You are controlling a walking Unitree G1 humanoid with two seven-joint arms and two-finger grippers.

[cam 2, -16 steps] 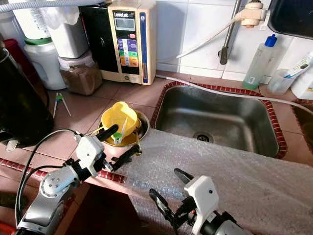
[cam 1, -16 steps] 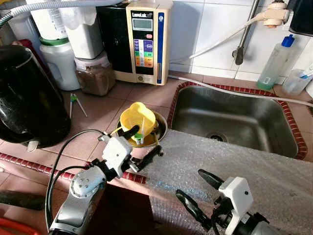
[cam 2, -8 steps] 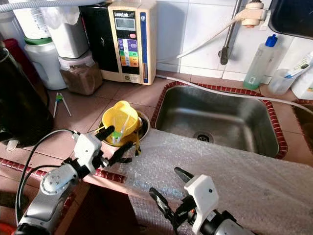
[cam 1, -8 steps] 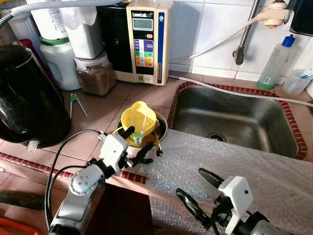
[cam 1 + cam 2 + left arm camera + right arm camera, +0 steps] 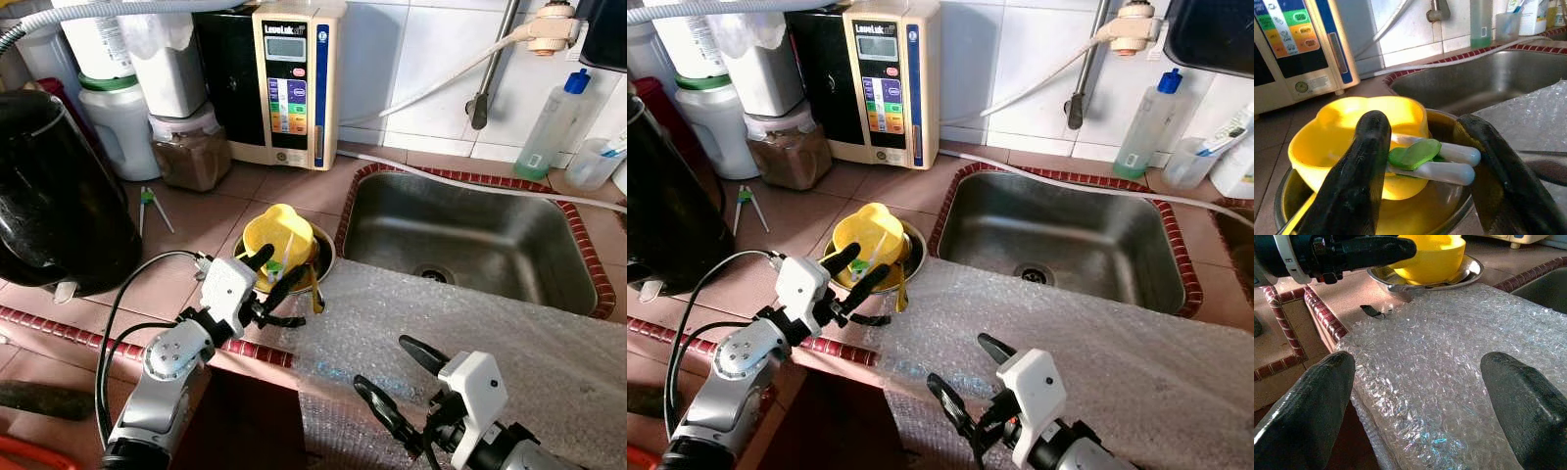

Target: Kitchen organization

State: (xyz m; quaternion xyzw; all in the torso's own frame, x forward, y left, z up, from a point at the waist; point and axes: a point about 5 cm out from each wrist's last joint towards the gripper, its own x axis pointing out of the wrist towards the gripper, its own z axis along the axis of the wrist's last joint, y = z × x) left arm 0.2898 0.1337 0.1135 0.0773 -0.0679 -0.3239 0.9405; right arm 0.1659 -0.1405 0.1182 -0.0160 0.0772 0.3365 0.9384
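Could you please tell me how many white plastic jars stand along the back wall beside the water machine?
At least 3 that I can make out: a white jar with a green lid, another on top of it, and a third white jar stacked on the brown-filled container next to the water machine. Others may be hidden behind.

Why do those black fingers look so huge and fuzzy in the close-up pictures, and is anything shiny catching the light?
Left wrist view: the fingers sit right at the lens, so they blur, while the yellow bowl is sharp. Right wrist view: fingers soft too; the bubble wrap glints. Left eye view: the sink shows soft reflections, unevenly lit.
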